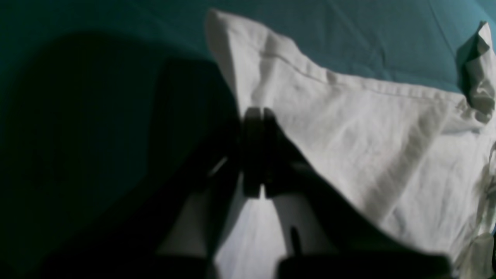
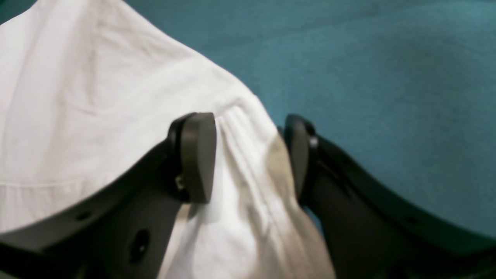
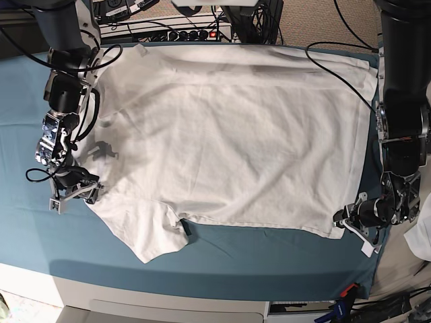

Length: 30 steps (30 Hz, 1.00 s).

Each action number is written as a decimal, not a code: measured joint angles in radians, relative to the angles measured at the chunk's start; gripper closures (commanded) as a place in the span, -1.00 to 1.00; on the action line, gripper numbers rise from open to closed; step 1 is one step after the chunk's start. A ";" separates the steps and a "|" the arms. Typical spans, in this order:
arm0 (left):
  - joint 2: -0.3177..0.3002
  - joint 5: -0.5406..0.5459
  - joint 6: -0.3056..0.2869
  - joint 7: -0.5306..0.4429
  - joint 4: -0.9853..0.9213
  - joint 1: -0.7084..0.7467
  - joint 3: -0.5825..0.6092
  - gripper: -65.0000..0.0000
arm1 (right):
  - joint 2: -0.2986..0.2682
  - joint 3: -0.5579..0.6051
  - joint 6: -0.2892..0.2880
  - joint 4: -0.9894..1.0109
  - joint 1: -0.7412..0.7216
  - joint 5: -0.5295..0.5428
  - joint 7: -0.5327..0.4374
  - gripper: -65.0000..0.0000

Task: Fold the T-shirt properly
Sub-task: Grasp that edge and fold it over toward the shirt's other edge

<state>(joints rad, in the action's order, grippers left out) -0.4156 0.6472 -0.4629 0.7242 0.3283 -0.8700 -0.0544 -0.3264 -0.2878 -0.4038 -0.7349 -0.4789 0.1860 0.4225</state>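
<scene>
Sideways, T-shirt [image 3: 229,141], long axis across; left tool [image 1: 257,155] pinching hem, right tool [image 2: 250,159] spread.

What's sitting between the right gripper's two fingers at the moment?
A bunched fold of the T-shirt fills the gap in the right gripper; its fingers stand apart around it. The right wrist view shows this.

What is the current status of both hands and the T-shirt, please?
Left hand shut on T-shirt hem. Right hand open around shirt edge. Shirt flat on teal cloth.
</scene>
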 measured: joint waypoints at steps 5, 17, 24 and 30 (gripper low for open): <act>0.000 0.000 0.000 0.000 0.000 0.000 0.000 1.00 | 0.000 0.000 0.013 0.000 0.000 -0.001 -0.008 0.71; -0.008 0.000 -0.040 0.019 0.000 0.013 0.000 1.00 | -0.008 0.000 -0.129 0.002 0.006 -0.005 -0.008 1.00; -0.009 0.077 -0.076 0.074 0.000 0.013 0.000 1.00 | -0.022 0.000 -0.270 -0.082 0.050 -0.015 -0.007 1.00; -0.025 0.174 -0.184 0.145 0.001 0.014 0.000 1.00 | -0.022 0.001 -0.290 -0.217 0.137 0.002 0.012 1.00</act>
<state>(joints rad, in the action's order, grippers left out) -0.4408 0.8215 -0.6472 0.8688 0.3290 -0.8558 -0.0544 -0.3485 -0.2871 -0.6933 -0.9520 -0.3416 0.1883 0.4343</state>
